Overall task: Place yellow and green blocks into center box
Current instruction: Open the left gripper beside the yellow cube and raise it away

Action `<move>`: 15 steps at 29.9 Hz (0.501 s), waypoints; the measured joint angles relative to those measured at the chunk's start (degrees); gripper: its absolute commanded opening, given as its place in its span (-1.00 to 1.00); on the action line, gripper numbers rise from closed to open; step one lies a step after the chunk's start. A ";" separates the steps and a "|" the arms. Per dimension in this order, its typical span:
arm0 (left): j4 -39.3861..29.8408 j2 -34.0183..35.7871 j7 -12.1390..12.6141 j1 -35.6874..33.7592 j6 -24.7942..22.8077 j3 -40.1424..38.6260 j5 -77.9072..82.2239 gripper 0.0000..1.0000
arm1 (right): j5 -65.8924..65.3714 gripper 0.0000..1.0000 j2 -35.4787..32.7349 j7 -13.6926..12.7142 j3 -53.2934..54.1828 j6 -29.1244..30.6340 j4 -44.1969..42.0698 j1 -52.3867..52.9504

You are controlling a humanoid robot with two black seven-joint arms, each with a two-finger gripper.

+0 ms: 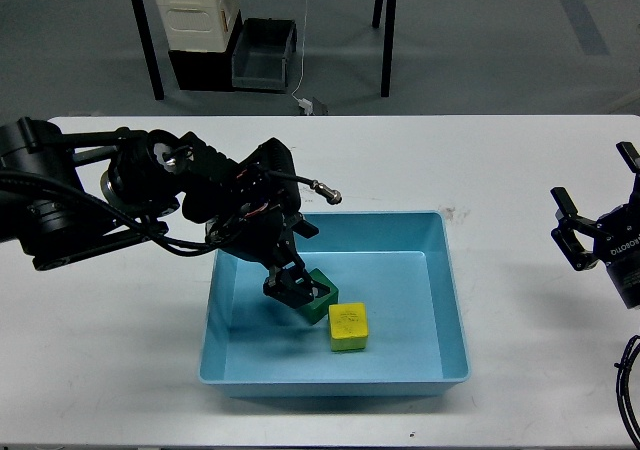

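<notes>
White bench point(120, 370) carrying a light-blue tray point(455, 300). Inside the tray, the yellow block point(349, 326) lies on the floor, touching the green block point(322, 292) just behind it. Left claw point(292, 288) reaches down into the tray, its fingers open over the green block. Right claw point(575, 228) hangs beyond the tray's right wall, fingers spread, holding nothing. On the floor beyond the bench: a dark grey bin point(264, 55) beside a cream-white crate point(197, 15).

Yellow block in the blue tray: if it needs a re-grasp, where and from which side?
Probably from straight above, fingers closing on two opposite vertical side faces of the yellow block. It sits flat on the center box floor with its top exposed. Use the right and near-left faces: the green block and left gripper crowd its far-left corner, and open floor lies to its right.
</notes>
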 measured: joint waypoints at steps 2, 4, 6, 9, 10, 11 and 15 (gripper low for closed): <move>-0.02 0.57 0.02 1.06 0.00 -4.46 -5.30 1.00 | 0.07 1.00 0.03 0.00 0.68 0.19 0.04 0.45; -0.10 1.12 0.01 3.49 0.00 -10.98 -11.72 1.00 | 0.58 1.00 0.17 0.00 1.44 0.23 0.09 1.28; -0.07 1.90 0.02 6.84 -0.01 -18.29 -17.85 1.00 | 2.72 1.00 0.73 0.00 1.82 0.27 0.20 2.26; 0.19 2.27 0.01 14.12 -0.01 -28.87 -25.13 1.00 | 11.02 1.00 2.50 -1.38 1.89 0.31 0.47 4.17; 0.22 2.36 0.01 16.66 -0.01 -31.72 -26.41 1.00 | 14.29 1.00 3.01 -2.79 1.88 0.32 0.47 4.81; 0.25 2.41 0.01 19.97 0.00 -35.22 -28.18 1.00 | 18.15 1.00 3.51 -4.68 1.88 0.32 0.45 5.60; 0.92 2.18 0.00 31.21 -0.01 -48.26 -35.99 1.00 | 29.27 1.00 4.51 -10.94 1.64 0.35 0.12 8.16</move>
